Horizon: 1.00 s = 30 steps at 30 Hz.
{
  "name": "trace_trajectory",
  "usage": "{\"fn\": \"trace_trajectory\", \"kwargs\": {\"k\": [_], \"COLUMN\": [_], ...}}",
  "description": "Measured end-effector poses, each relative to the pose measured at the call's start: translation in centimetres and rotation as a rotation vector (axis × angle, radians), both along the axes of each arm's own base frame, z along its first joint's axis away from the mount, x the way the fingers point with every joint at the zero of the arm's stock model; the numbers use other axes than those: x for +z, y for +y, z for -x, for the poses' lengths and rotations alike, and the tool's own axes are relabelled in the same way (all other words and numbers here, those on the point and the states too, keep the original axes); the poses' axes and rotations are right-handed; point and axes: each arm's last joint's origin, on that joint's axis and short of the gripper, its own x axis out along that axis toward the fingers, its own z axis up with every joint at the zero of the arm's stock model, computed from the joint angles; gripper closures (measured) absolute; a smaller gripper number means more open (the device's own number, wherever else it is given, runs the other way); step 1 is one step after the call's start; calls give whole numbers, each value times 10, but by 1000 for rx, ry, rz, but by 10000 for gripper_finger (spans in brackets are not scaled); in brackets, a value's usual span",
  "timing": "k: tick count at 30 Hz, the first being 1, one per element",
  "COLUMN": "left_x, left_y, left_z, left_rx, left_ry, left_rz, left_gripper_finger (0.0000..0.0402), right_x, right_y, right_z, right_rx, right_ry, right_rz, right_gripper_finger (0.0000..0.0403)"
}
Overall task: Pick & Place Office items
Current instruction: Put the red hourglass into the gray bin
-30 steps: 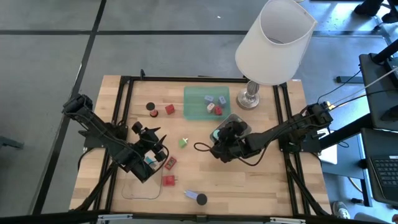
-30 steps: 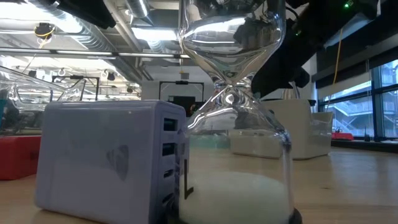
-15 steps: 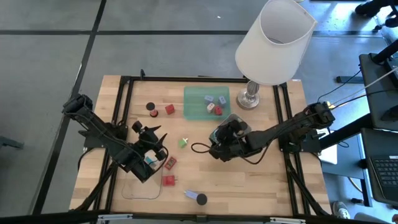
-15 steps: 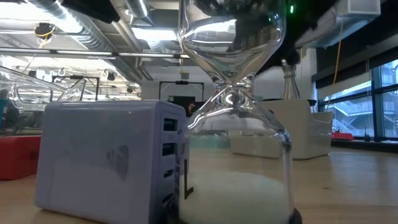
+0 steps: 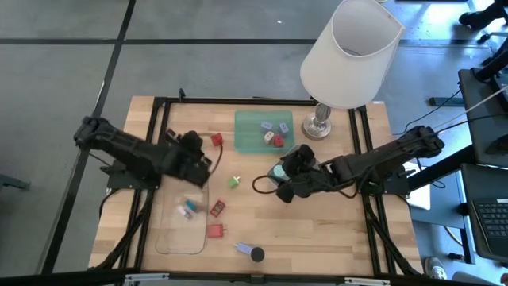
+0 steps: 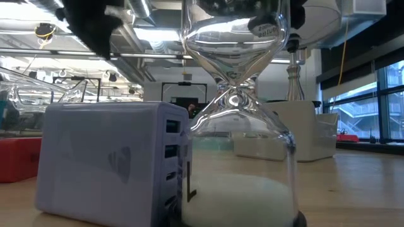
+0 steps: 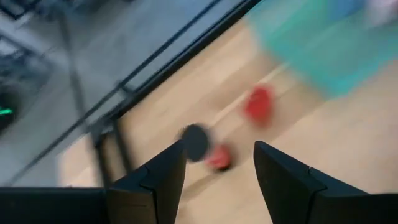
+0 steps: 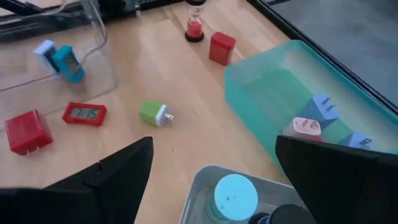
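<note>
My left gripper (image 7: 217, 168) hangs open over the table's far left, nothing between its fingers. Ahead of it stand a black round cap on a red piece (image 7: 200, 147) and a red block (image 5: 217, 140). My right gripper (image 8: 212, 149) is wide open above the grey tray (image 8: 194, 186), where a teal disc (image 8: 235, 193) lies. The green tray (image 5: 252, 121) holds blue-grey, pink and red pieces. A teal piece (image 5: 188, 209) lies in the clear tray (image 5: 168, 238). A green plug (image 8: 152, 113), a red digital clock and a red block (image 8: 25, 130) rest on the wood.
The white-shaded lamp (image 5: 349, 56) stands at the far right, its base (image 5: 320, 123) beside the green tray. An hourglass (image 6: 237, 107) and a lavender charger (image 6: 107, 164) stand at the near edge, close to the low camera. A black frame rims the table.
My left gripper has swung from over the clear tray toward the table's far edge, near the black cap and red block; the teal piece stays in the clear tray. My right gripper has risen off the grey tray, and the teal disc now shows lying in it.
</note>
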Motion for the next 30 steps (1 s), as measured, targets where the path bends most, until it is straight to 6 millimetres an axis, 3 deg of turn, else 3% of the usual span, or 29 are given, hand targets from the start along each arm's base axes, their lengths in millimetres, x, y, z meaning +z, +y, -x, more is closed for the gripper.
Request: {"fn": "trace_trajectory", "kwargs": {"k": [5, 10, 13, 17, 30], "left_x": [5, 7, 3, -5, -32], "left_y": [42, 65, 71, 74, 83], "left_z": [26, 50, 55, 55, 43], "left_rx": [102, 160, 146, 109, 197], "left_ry": [125, -89, -259, -363, -303], "left_rz": [182, 231, 233, 215, 257], "left_gripper_finger": [217, 217, 217, 215, 135], "right_x": [-1, -1, -2, -2, -3], "right_y": [1, 1, 1, 1, 1], "right_z": [3, 3, 3, 4, 4], "right_rx": [26, 55, 67, 68, 106], "right_ry": [29, 50, 58, 65, 95], "right_rz": [-20, -6, 8, 11, 59], "right_gripper_finger": [60, 60, 60, 60, 60]}}
